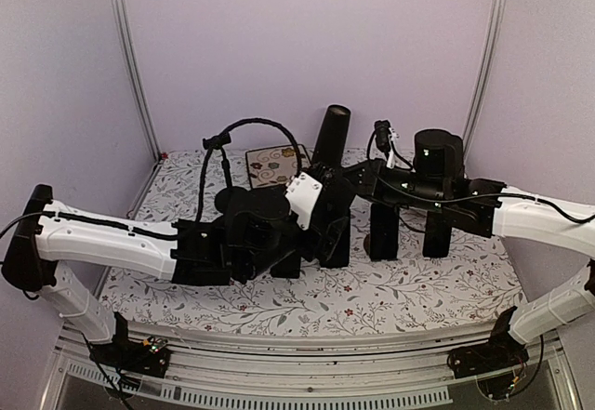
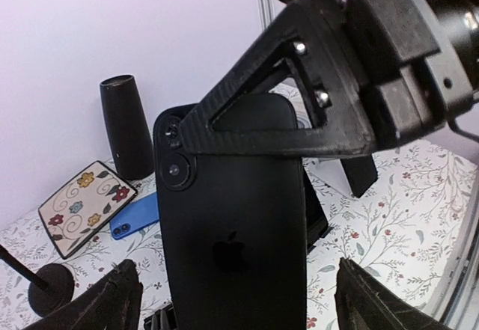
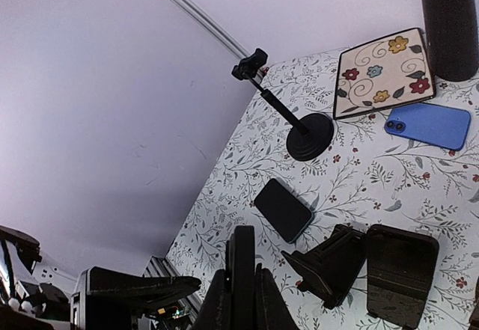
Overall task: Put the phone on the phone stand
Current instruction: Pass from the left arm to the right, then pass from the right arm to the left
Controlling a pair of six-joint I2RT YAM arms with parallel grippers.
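Left wrist view, read left to right. The clamp stand (image 2: 41, 289) has its round base at 8 o'clock, its pole cut by the frame edge. The floral tile (image 2: 82, 206) and the blue phone (image 2: 135, 219) lie flat at 9 o'clock, just beside each other. The black cylinder (image 2: 127, 128) stands upright at 10 o'clock.

At centre the black phone (image 2: 232, 233) is upright, back toward the lens, camera lenses at the top. Around it the left gripper (image 2: 238, 300) is spread wide, with one finger at 7 o'clock and the other at 5 o'clock, both clear of the phone's edges. Judgement: it straddles the phone to steady or catch it while the other arm carries it. A triangular black finger crosses the phone's top from 2 o'clock; it belongs to the right gripper (image 3: 241, 304).

Right wrist view. At 6 o'clock the right gripper is clamped on the black phone, which shows edge-on as a thin slab between the pads. Judgement: pinching the top leaves the bottom edge free to seat in a cradle. A second dark phone (image 3: 283, 209) lies flat near centre. The folding stand (image 3: 329, 264) and the panel stand (image 3: 400, 270) sit at 5 o'clock, and neither carries a phone.

Hidden or unclear:
- The held phone's bottom edge is out of frame in both wrist views, so I cannot tell whether it rests on anything.
- The dark shape behind it at 4 o'clock in the left wrist view may be a stand; unsure.
- In the top external view the arms, stands and phone merge black on black at centre, and the phone's outline cannot be separated.
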